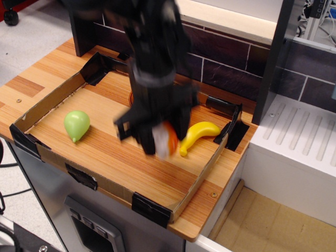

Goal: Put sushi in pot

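Observation:
My black gripper [160, 139] is blurred by motion and is shut on the sushi [164, 140], a white rice block with an orange strip, held in the air above the wooden tray floor. The orange pot [131, 97] is almost wholly hidden behind my arm; only a sliver of its rim shows at the arm's left edge. The sushi hangs in front of the pot, toward the near side of the tray.
A yellow banana [198, 133] lies just right of the gripper. A green pear-shaped toy [76, 125] lies at the tray's left. A low cardboard wall [202, 176] with black tape corners rings the wooden board. A dark brick wall stands behind.

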You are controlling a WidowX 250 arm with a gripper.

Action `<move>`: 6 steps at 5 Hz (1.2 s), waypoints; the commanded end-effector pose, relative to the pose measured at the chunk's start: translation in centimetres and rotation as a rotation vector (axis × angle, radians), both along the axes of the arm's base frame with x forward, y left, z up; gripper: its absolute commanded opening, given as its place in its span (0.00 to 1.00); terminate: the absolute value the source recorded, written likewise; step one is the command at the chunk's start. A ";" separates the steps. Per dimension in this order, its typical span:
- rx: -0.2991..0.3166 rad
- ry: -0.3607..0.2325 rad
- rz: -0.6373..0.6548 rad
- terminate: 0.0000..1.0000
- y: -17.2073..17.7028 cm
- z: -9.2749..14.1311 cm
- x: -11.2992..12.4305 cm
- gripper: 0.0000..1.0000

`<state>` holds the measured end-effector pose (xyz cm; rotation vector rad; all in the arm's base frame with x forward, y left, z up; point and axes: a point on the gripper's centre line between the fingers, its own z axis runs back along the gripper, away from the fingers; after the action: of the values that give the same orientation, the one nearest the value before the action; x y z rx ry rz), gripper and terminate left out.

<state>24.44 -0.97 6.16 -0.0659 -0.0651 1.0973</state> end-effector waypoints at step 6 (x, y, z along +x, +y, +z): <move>0.065 -0.047 0.117 0.00 4.9 1.4 9.6 1.00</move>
<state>32.64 3.34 5.73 -0.0048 -0.0938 1.2070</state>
